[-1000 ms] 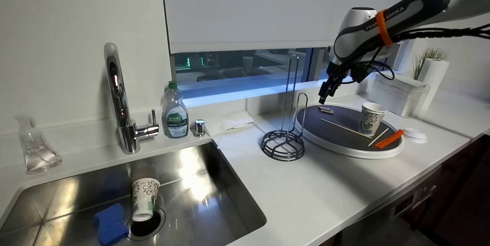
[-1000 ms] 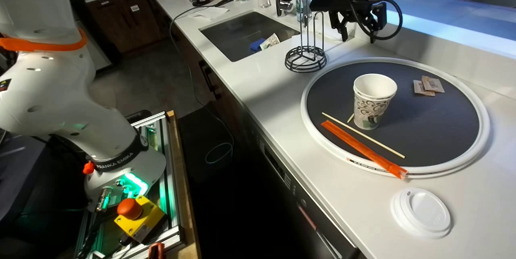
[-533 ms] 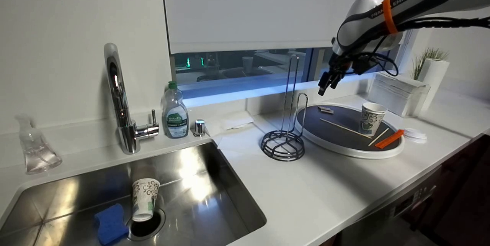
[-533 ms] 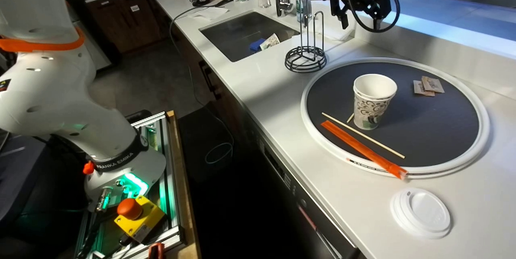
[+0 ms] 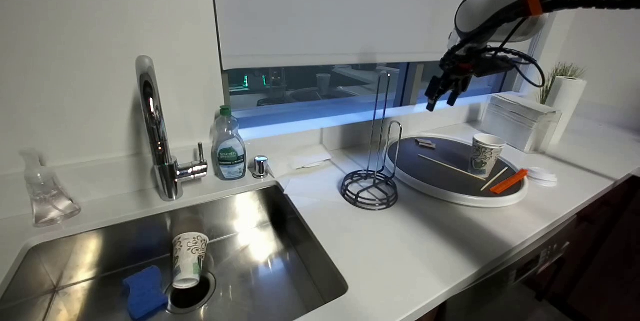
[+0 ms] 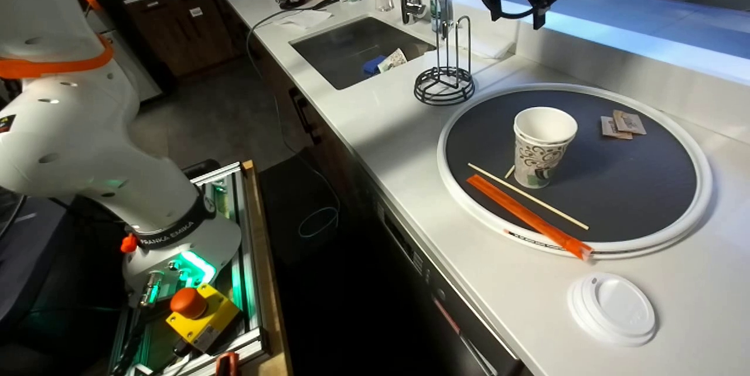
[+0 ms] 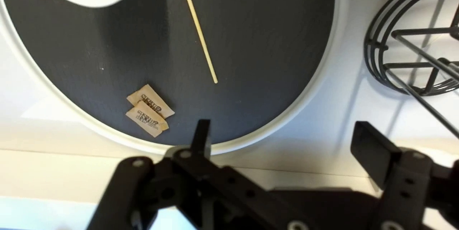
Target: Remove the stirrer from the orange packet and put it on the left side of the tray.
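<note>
On the white counter (image 5: 360,251), two thin wooden stirrers (image 6: 528,196) lie on a round, dark grey tray (image 6: 633,188). A long orange packet (image 6: 527,215) reaches over its pale rim, so one bump could tip it off. The black gripper (image 7: 281,135) has its fingers wide, holding nothing.

In an exterior view: raised, facing the window (image 5: 316,86) over a near sink (image 5: 260,281). In an exterior view: raised, looking along the worktop (image 6: 404,177), tray (image 6: 633,188) near, sink beyond. Wrist view: close, downward; tray common to all.
</note>
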Robot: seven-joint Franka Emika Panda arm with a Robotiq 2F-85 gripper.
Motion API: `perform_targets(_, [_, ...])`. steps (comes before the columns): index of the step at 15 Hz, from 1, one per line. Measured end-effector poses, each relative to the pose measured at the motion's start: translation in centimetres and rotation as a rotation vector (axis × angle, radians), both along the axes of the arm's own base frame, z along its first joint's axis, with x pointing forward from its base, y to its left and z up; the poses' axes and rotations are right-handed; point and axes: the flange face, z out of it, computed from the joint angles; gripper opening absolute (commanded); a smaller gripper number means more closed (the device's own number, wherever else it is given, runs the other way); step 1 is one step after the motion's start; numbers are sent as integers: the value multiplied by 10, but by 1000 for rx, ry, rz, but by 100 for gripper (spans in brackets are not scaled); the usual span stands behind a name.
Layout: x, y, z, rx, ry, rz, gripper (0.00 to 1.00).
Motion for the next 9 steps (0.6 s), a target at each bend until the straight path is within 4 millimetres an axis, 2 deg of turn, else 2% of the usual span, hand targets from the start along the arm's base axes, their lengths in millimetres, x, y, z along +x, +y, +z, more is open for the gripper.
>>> perform_targets(4, [-18, -13, 13, 7, 11, -69, 100])
perform_targets(9, [-34, -19, 16, 10, 18, -99, 100])
